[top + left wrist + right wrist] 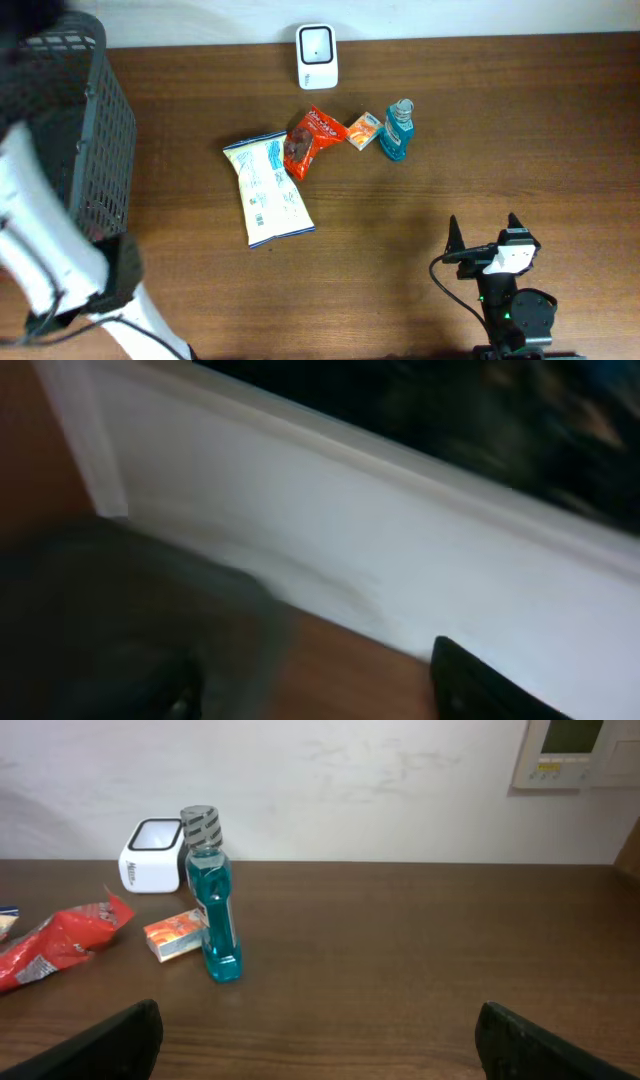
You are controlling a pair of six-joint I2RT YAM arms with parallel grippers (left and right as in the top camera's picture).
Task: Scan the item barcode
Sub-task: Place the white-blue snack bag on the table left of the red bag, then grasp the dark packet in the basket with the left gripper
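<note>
The white barcode scanner (317, 55) stands at the table's far edge and also shows as the white scanner (152, 855) in the right wrist view. In front of it lie a white-and-blue snack bag (268, 190), a red packet (308, 142), a small orange box (363, 131) and an upright blue bottle (398, 130). My right gripper (483, 235) rests open near the front right, well short of the bottle (215, 900), with nothing between its fingers (120, 1040). My left gripper (320, 700) is open and empty over the wood by a white wall. The left arm (40, 250) is a blur at the far left.
A black mesh basket (75, 130) stands at the table's left end, close to the left arm. In the right wrist view the orange box (178, 935) and red packet (55, 945) lie left of the bottle. A wall panel (575, 755) hangs behind.
</note>
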